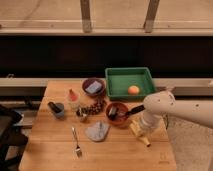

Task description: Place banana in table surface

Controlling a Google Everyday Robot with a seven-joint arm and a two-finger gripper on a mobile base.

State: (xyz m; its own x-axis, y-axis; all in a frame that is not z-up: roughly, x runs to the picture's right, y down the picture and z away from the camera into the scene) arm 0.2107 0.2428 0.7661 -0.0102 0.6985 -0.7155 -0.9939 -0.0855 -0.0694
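The small pale yellow banana (139, 134) lies low at the right side of the light brown wooden table surface (55, 155), just under my arm. My gripper (143, 129) points down right over the banana, at its upper end. The white arm (165, 107) reaches in from the right and hides part of the banana. I cannot tell whether the banana rests on the wood or is still held.
A green tray (129, 80) with a round orange fruit (133, 90) stands at the back right. A brown bowl (118, 113), a purple bowl (93, 86), a grey cloth (97, 131), a fork (76, 142), a dark cup (57, 109) and grapes (91, 108) sit across the middle.
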